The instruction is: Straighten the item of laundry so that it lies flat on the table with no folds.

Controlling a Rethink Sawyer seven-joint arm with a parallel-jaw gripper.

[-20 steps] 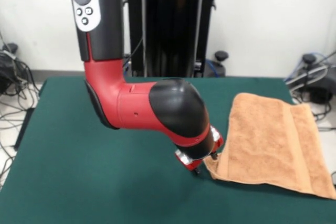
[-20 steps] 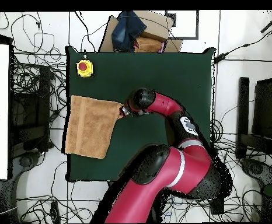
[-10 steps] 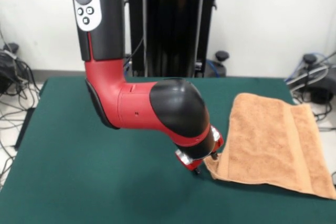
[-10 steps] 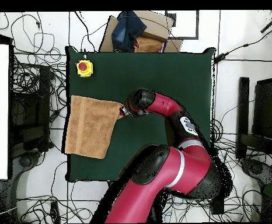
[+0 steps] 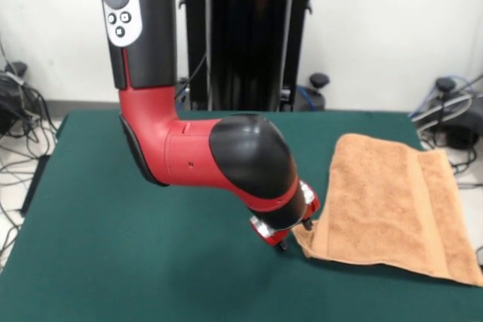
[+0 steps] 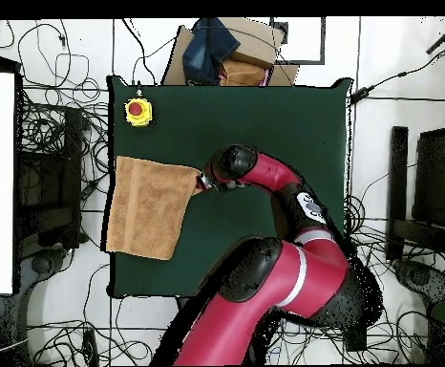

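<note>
A: One towel (image 5: 392, 209) on the surface (image 5: 113, 246), at the front view's right side; right edge hangs past the surface edge. Left half is open green.
B: End effector (image 5: 290, 237)?
A: Down at the towel's near-left corner. Can't tell its opening, wrist blocks it.
B: Anything else on there?
A: One yellow box with a red button (image 6: 137, 111), near a corner, well apart.

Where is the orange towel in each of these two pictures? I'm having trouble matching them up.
Front view: the towel lies at the right side of the green table, its near-left corner at the pincer.
Overhead view: the towel lies at the table's left edge, below the yellow box with a red button.
Shared landmark: the red arm's pincer, which meets the same towel corner in both.
</note>
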